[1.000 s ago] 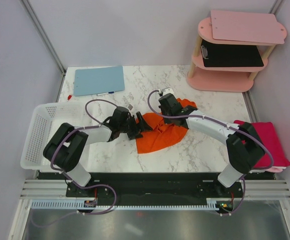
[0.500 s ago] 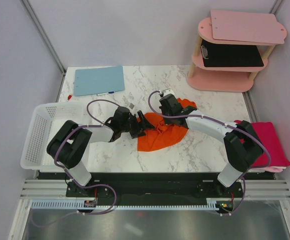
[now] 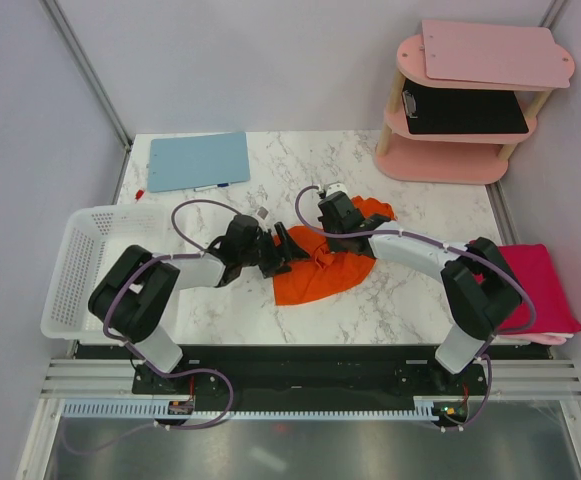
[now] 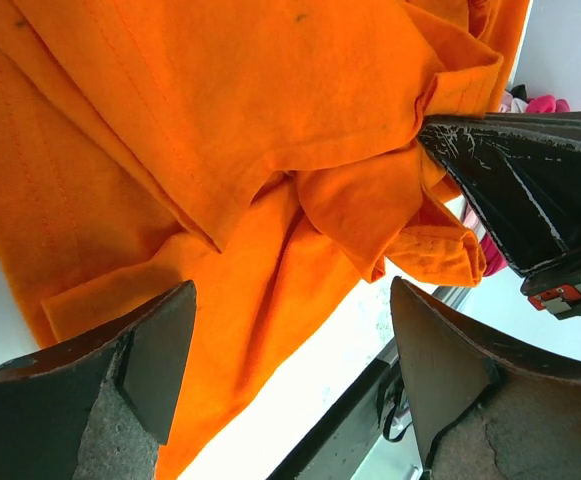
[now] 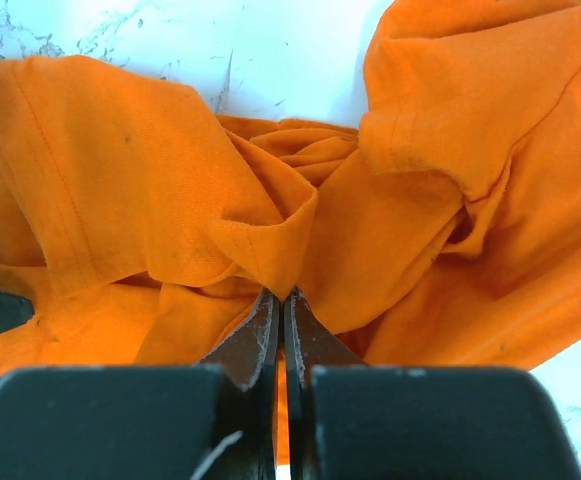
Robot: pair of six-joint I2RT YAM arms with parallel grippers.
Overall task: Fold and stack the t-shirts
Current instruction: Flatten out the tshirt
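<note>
Right hand [image 5: 280, 308]: your jaws are pressed together on a raised ridge of the orange t-shirt [image 5: 120, 190], with a small pinch of cloth caught at the tips. Likely reason: lifting that ridge lets the crumple open out before any folding.

Left hand [image 4: 290, 345]: spread wide, one finger on either side of the cloth in front of it, nothing gripped. My read is that you have it lined up on the shirt's left edge so the two hands can draw the cloth flat between them.

Pose, top view: both forearms reach low and inward and meet over the shirt. The left hand is at its left edge. The right hand is on its far part, wrist pitched down.

Orange shirt: bunched in the middle of the counter [image 3: 410, 190], not flat, no fold made yet. Magenta t-shirt [image 3: 538, 282]: folded at the counter's right edge, well apart, probably the stacking spot.
</note>
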